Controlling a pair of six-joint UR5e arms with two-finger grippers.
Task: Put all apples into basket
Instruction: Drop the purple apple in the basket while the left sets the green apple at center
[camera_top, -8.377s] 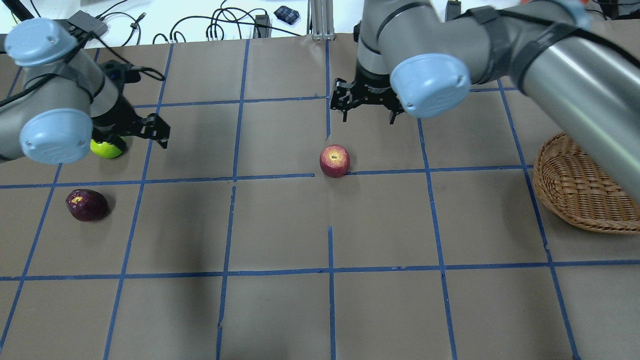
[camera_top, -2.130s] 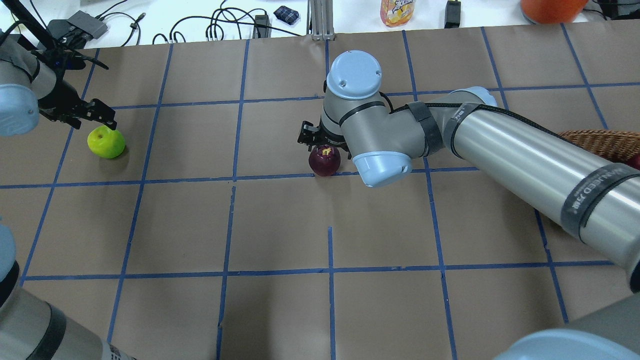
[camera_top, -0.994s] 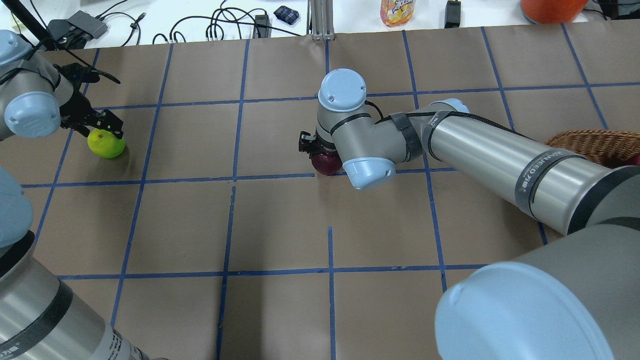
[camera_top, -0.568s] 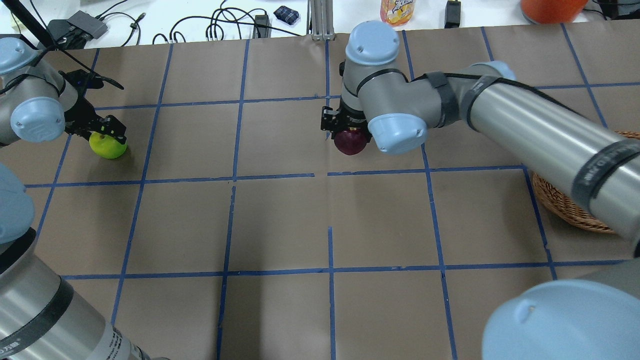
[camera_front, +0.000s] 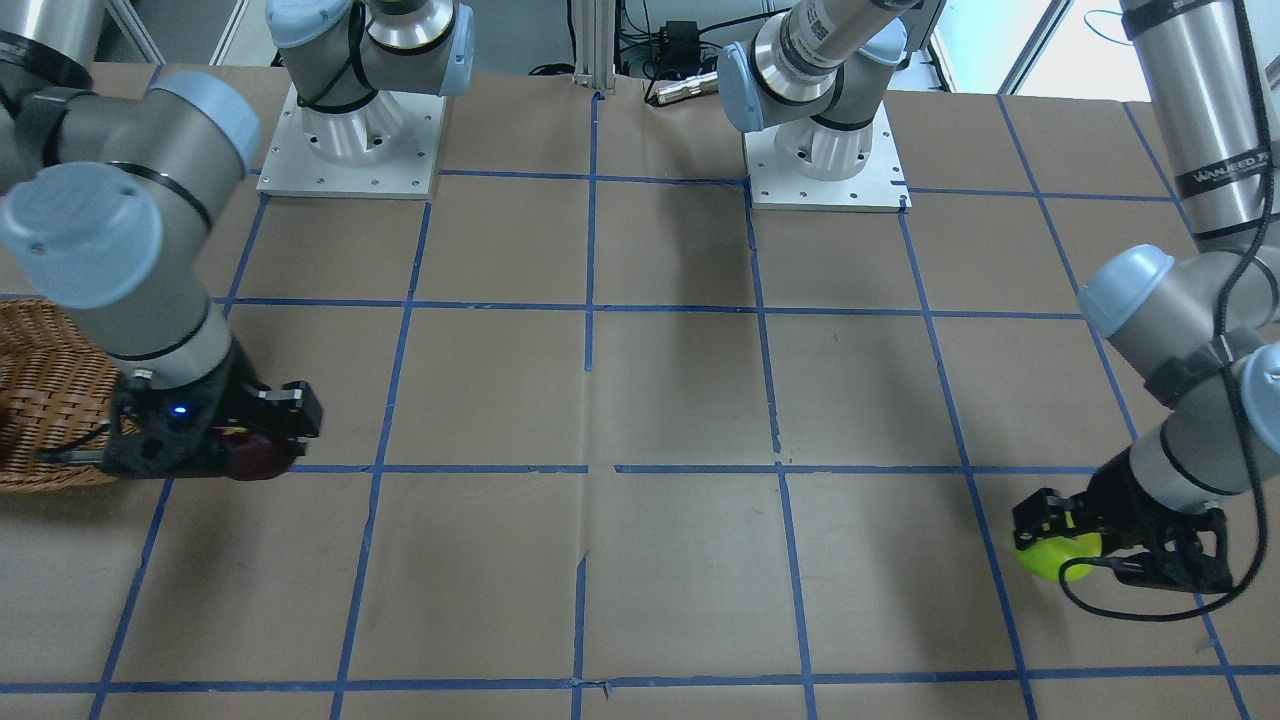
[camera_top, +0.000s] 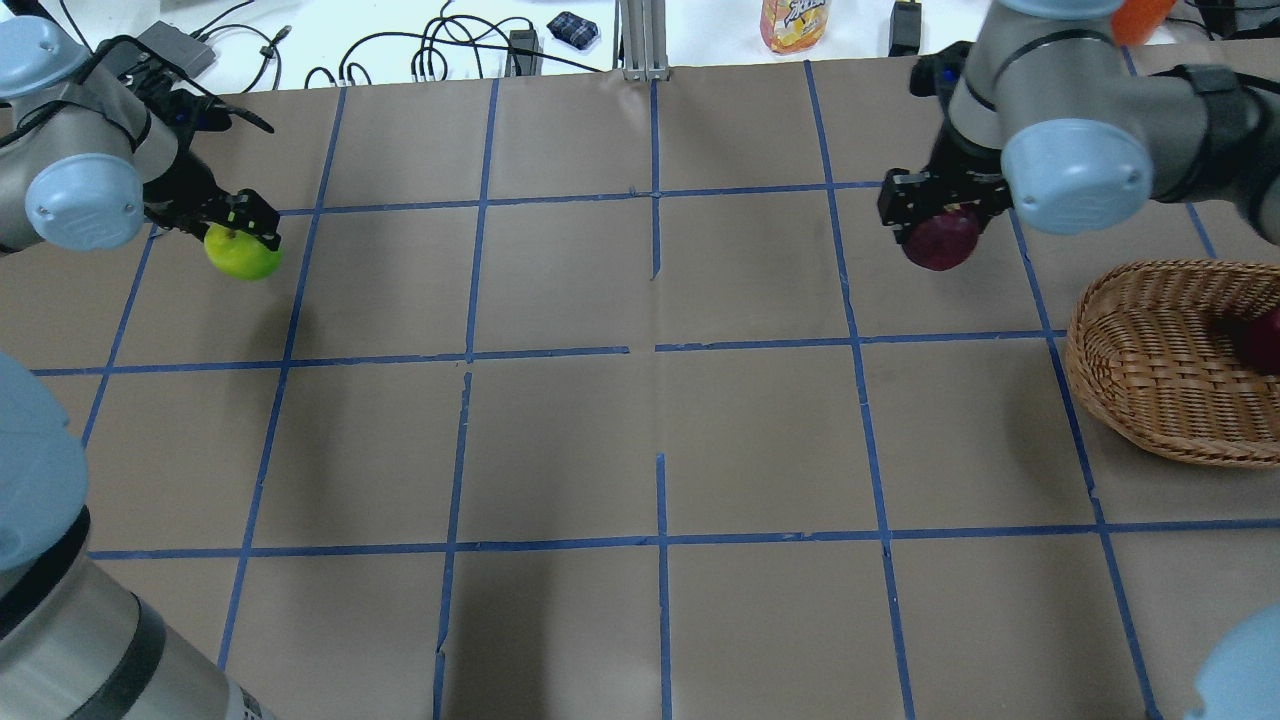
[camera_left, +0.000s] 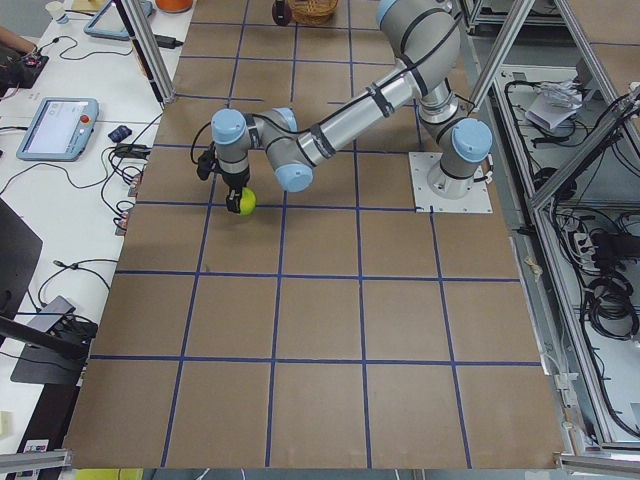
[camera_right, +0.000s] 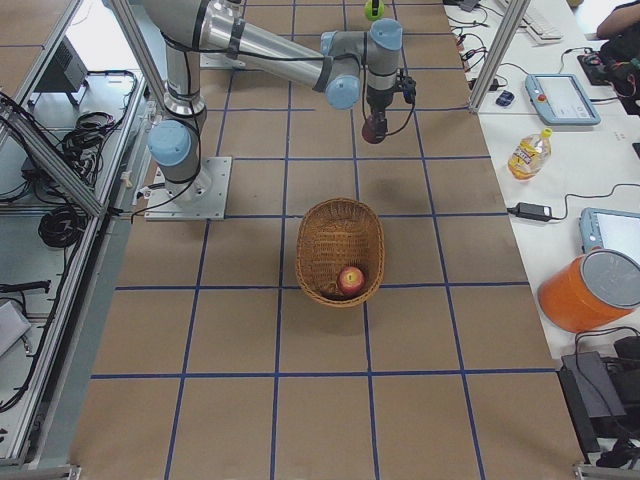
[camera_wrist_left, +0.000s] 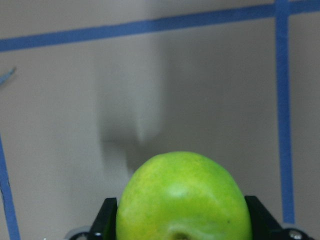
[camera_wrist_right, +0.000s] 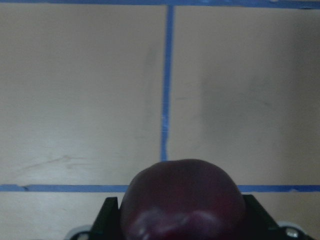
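Observation:
My left gripper (camera_top: 242, 232) is shut on the lime green apple (camera_top: 243, 255) and holds it above the table at the far left; the apple shows at the bottom middle of the left wrist view (camera_wrist_left: 182, 200). My right gripper (camera_top: 940, 222) is shut on the dark purple apple (camera_top: 941, 240) and holds it in the air to the left of and beyond the wicker basket (camera_top: 1150, 400). That apple also shows in the right wrist view (camera_wrist_right: 182, 200). The red apple (camera_right: 350, 279) lies inside the basket (camera_right: 335, 235), near one end.
Blue tape lines grid the brown table. A juice bottle (camera_top: 795, 20), an orange container (camera_right: 595, 290) and cables (camera_top: 440, 50) lie past the far edge. The two arm bases (camera_front: 345, 140) stand on the robot's side.
My right gripper has carried the purple apple right, close to the basket. My left gripper has closed on the green apple and lifted it off the table.

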